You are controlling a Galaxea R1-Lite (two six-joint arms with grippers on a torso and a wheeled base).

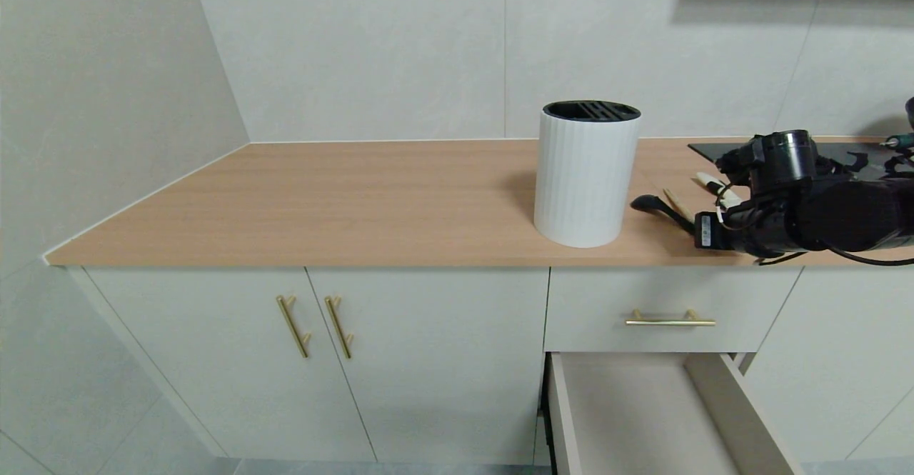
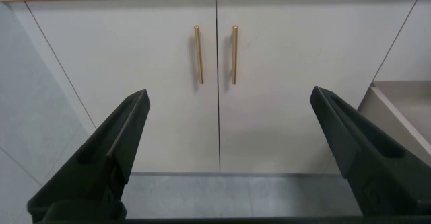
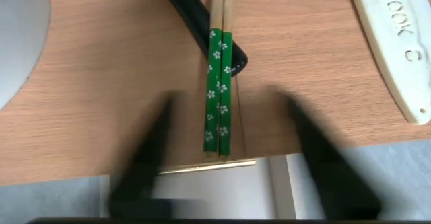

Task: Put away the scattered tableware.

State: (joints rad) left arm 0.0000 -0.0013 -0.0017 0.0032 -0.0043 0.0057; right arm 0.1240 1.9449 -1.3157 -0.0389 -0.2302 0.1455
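**Wood-grain desk, chopsticks right at the brink**

Pale tiled wall (image 1: 357,46) behind, a long wood-grain desk (image 1: 357,196) in front, and below it white cabinet doors (image 2: 135,62) with brass handles (image 2: 199,54) and one drawer (image 1: 628,403) pulled open. Standing on the desk is the white ribbed holder (image 1: 585,175) with its slotted black top. Just beside it, toward the robot's right, lies the scattered tableware.

Over to the right gripper (image 3: 229,109): it hangs above the chopsticks (image 3: 219,89), fingers spread, one on either side of the pair. Those green-patterned ends lie very near the desk's front edge, and that's the danger! A low or skewed descent could nudge them over the lip, toward the open drawer or the floor. Notice too that they cross the black spoon (image 3: 195,15), so they likely sit slightly raised. A squeeze could catch the spoon's handle, or roll the sticks apart and lift just one. The white utensil (image 3: 394,49) lies a little off to the side, probably safe.

The left gripper (image 2: 229,96) hangs low, facing the cabinet doors, fingers wide apart and holding nothing.
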